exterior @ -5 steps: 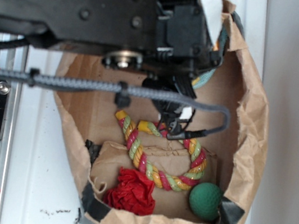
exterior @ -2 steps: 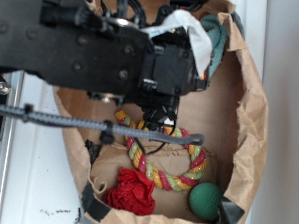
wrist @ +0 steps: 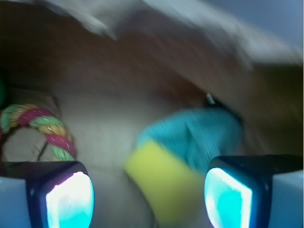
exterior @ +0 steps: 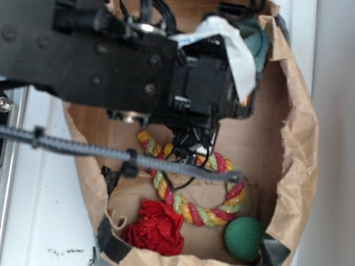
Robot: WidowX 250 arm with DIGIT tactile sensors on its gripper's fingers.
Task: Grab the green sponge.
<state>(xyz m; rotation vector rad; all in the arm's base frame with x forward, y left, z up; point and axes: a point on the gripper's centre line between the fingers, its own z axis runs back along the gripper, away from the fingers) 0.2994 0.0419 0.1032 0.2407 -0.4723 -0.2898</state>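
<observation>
Fingers [wrist: 66, 197] spread wide, nothing between the pads: one at the 7 o'clock corner of the wrist view, the other at 5 o'clock, both glowing cyan-white. Gripper [wrist: 147, 197] hangs open above the bag floor.

Yellow foam block [wrist: 161, 183] sits in the gap between the fingers, blurred, closer to the right-hand pad. Green sponge [wrist: 199, 135] lies just behind it, toward 1 o'clock from the block, touching or overlapping its far end; motion blur hides the exact edge. Sponge sits against the brown paper wall.

Rope ring [wrist: 40, 128], red/yellow/green twist, is at 9 o'clock in the wrist view, well apart from the sponge.

Exterior view: black arm [exterior: 96, 46] covers the upper left of the brown paper bag [exterior: 295, 158]. Only a sliver of the teal sponge shows at 1 o'clock of the bag, next to a white strip on the wrist. Rope ring lies mid-bag, under the wrist. Red crumpled cloth [exterior: 157, 228] at 6 o'clock, dark green ball [exterior: 244, 239] at 5 o'clock, touching the ring. Grey braided cable [exterior: 93, 150] crosses the bag left to right.
</observation>
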